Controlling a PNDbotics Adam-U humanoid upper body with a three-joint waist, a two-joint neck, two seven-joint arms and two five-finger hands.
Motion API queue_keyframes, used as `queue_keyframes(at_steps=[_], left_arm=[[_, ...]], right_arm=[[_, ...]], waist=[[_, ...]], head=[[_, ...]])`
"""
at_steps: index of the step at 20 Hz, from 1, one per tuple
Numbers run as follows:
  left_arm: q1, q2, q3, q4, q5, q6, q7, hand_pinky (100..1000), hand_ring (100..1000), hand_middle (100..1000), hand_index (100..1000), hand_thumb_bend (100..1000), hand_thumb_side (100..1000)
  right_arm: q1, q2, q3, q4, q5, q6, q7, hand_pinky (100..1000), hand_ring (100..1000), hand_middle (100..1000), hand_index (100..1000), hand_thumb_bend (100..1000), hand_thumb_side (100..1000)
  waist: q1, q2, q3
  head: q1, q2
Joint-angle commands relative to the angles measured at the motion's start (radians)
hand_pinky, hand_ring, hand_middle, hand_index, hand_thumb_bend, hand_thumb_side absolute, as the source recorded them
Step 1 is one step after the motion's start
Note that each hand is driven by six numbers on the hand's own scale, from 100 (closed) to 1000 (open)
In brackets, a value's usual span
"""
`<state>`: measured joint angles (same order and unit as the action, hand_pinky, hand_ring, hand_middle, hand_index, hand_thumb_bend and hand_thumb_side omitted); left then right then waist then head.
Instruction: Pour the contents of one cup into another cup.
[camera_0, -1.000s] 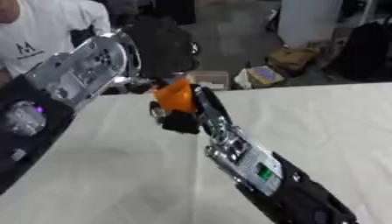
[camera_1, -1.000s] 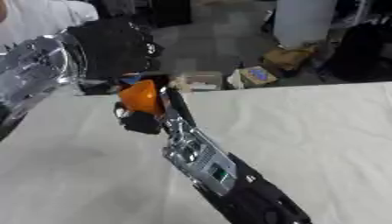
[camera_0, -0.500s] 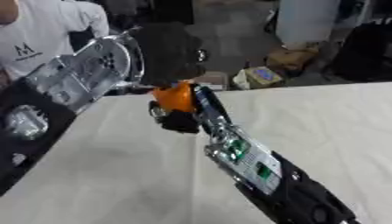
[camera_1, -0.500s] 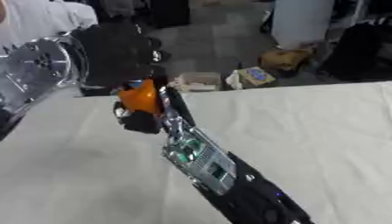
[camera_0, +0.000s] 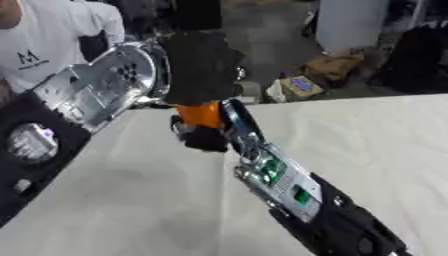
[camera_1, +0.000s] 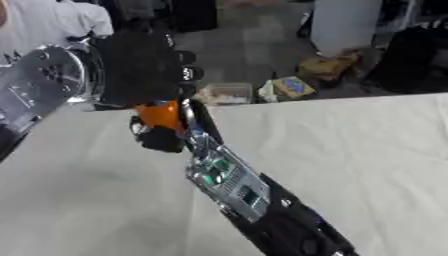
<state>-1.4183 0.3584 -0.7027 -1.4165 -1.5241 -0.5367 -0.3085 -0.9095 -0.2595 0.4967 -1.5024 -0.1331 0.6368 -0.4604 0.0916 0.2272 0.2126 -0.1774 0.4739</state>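
An orange cup (camera_0: 199, 114) is held above the white table near its far edge. My right hand (camera_0: 206, 139) comes up from the lower right and is curled round the cup's lower part. My left hand (camera_0: 203, 67) reaches in from the left on a silver and black arm and hangs right above the orange cup, its black back toward the camera, covering the cup's top. Whatever it holds is hidden, and no second cup shows in either view.
The white table (camera_0: 376, 135) stretches wide to the right and in front. Its far edge (camera_1: 350, 98) runs just behind the hands. Boxes (camera_0: 302, 86) lie on the floor beyond. A person in a white shirt (camera_0: 44, 47) stands at the upper left.
My left hand has moved slightly right over the orange cup, hiding more of its top. The right hand and cup have stayed put.
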Motion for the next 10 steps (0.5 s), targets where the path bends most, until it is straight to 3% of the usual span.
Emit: queue_keyframes(at_steps=[1, 10], left_arm=[[-0.027, 0.023, -0.004, -0.032, -0.008, -0.029, 0.016, 718, 757, 726, 759, 199, 100], [-0.034, 0.033, -0.025, -0.086, -0.006, -0.164, 0.054, 699, 759, 725, 762, 194, 100]], right_arm=[[-0.019, -0.013, -0.013, -0.02, -0.007, 0.013, -0.021, 464, 474, 480, 575, 100, 253], [-0.016, -0.014, -0.014, -0.02, -0.009, 0.012, -0.023, 464, 474, 479, 575, 100, 252]], waist=[[-0.001, -0.028, 0.002], [0.0, -0.028, 0.004]], head=[[-0.001, 0.002], [-0.001, -0.001]])
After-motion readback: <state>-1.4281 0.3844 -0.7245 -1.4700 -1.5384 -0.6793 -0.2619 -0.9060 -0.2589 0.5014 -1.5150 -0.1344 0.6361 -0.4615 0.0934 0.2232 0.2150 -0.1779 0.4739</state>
